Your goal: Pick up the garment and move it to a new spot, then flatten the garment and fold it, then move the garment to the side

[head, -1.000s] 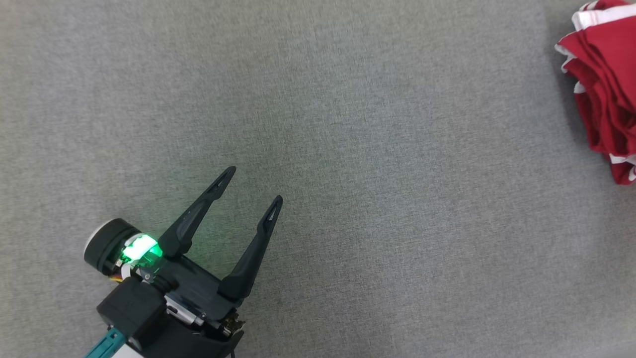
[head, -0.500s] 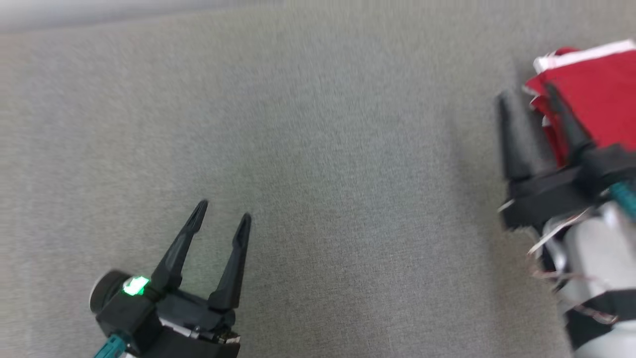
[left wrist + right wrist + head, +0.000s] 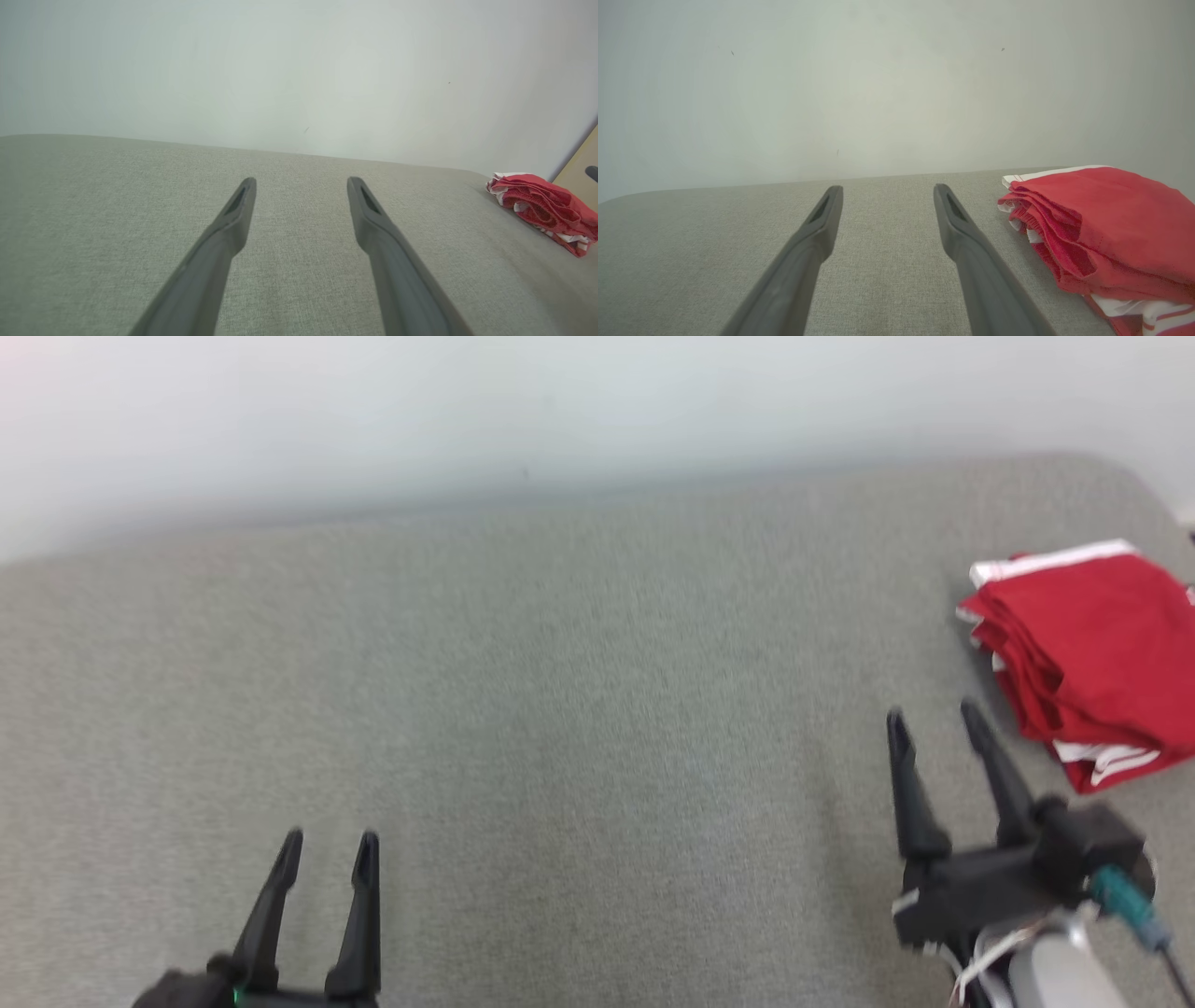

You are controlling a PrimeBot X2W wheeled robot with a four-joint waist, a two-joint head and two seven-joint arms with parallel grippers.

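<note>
Garment (image 3: 1088,653): red cloth with a white band along its far edge and thin white stripes at its near end. Folded into a compact bundle of several stacked layers. Top layer smooth and fairly flat; the fold edges bunch and ripple along its left side. Lies on the grey fabric surface (image 3: 597,709), at the far right, close to that surface's right-hand corner.

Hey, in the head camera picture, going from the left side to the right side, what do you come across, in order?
left gripper, jaws open → bare grey fabric surface → right gripper, jaws open → folded red garment with white trim, at the right edge.
</note>
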